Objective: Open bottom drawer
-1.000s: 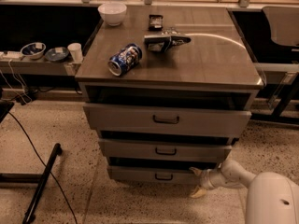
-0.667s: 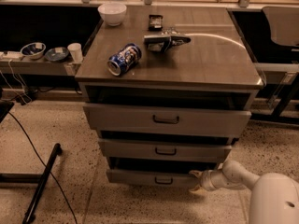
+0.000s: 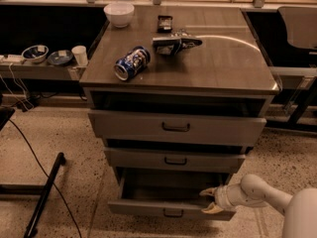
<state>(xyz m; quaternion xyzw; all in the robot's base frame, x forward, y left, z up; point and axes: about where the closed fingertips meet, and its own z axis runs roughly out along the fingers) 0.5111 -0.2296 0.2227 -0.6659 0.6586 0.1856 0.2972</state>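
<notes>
The bottom drawer (image 3: 163,209) is the lowest of three grey cabinet drawers. It is pulled out a good way, and its plain grey inside shows. Its slim front carries a small dark bar handle (image 3: 173,213). My gripper (image 3: 209,200) comes in from the lower right on a white arm and sits at the right end of the drawer front. One fingertip lies inside the drawer above the front edge and the other at the front face, so the fingers straddle the front panel. The middle drawer (image 3: 174,159) and top drawer (image 3: 176,127) stand slightly out.
On the cabinet top (image 3: 223,63) lie a blue can (image 3: 131,63) on its side, a white bowl (image 3: 119,14), a dark small box (image 3: 164,23) and a bag-like object (image 3: 176,43). A shelf at left holds bowls and a cup (image 3: 79,54). A black stand leg (image 3: 44,195) lies on the floor at left.
The bottom drawer has slid out toward the camera, showing more of its inside. My gripper has moved with the drawer's right front end, toward the camera.
</notes>
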